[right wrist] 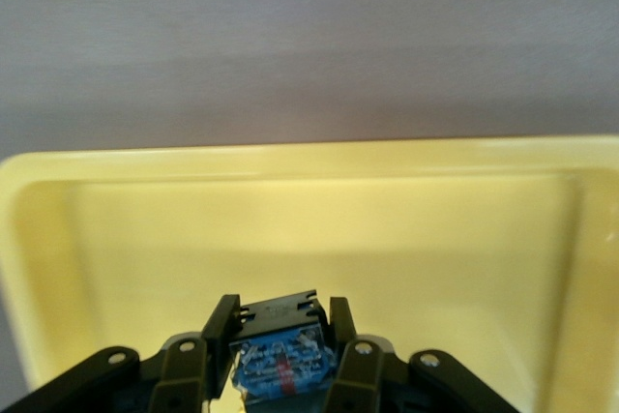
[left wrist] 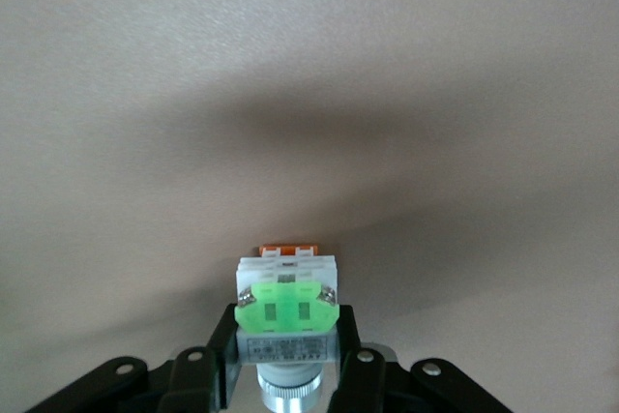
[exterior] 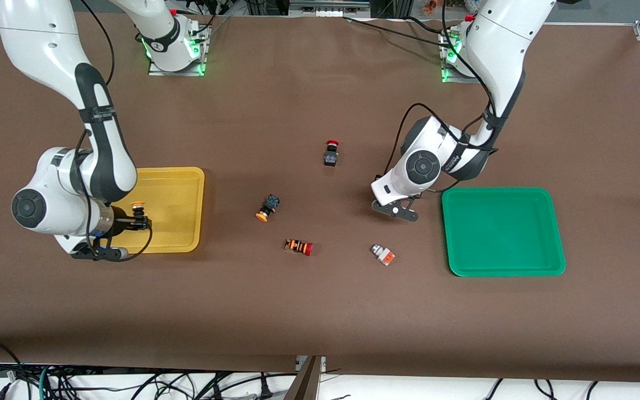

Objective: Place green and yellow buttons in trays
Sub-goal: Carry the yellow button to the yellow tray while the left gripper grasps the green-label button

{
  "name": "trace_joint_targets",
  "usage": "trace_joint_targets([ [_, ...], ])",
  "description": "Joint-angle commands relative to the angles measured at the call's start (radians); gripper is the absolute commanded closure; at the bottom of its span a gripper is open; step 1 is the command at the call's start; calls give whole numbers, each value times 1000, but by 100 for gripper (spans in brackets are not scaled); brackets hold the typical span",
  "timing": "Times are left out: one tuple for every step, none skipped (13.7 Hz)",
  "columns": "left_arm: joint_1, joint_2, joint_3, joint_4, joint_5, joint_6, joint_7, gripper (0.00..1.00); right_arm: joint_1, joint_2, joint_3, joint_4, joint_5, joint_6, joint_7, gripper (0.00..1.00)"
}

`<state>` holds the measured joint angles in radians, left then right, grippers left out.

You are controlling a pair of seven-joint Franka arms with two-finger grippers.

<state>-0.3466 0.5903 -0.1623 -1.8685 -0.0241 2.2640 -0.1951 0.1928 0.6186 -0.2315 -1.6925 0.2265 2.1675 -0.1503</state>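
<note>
My right gripper (exterior: 139, 221) is shut on a black-bodied button (exterior: 138, 212) with an orange-yellow cap and holds it over the yellow tray (exterior: 178, 183). The right wrist view shows that button's black and blue body (right wrist: 280, 360) between my right gripper's (right wrist: 278, 345) jaws, with the yellow tray (right wrist: 290, 157) below. My left gripper (left wrist: 286, 360) is shut on the green-faced white-grey button (left wrist: 286, 309). In the front view my left gripper (exterior: 396, 210) hangs over bare table beside the green tray (exterior: 553, 233). A second black button with an orange-yellow cap (exterior: 267, 208) and the orange-faced white-grey button (exterior: 383, 254) lie on the table.
A black-bodied button with a red cap (exterior: 331, 153) stands mid-table, farther from the front camera. An orange-and-black striped button with a red cap (exterior: 298, 246) lies between the two loose task buttons. Brown mat covers the table.
</note>
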Motion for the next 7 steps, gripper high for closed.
trace_joint_targets([
  [27, -61, 20, 73, -8, -179, 5, 91, -58, 1, 7, -32, 11, 60, -124, 64],
  [49, -61, 20, 130, -7, -252, 6, 91, -71, 1, 8, -32, 13, 61, -152, 42],
  [72, -60, 20, 175, 6, -315, 26, 92, -81, 0, 6, -30, 11, 60, -156, 25],
  [95, -58, 20, 196, 71, -340, 73, 92, -82, -3, 6, -27, 11, 55, -156, 15],
  [119, -53, 20, 196, 141, -342, 129, 91, -81, -8, 6, -23, 11, 52, -147, 11],
  [138, -52, 20, 195, 194, -342, 184, 91, -72, -14, 9, -19, 13, 51, -141, 11],
  [174, -41, 20, 196, 243, -336, 245, 91, -61, -22, 15, -13, 11, 51, -117, 11],
])
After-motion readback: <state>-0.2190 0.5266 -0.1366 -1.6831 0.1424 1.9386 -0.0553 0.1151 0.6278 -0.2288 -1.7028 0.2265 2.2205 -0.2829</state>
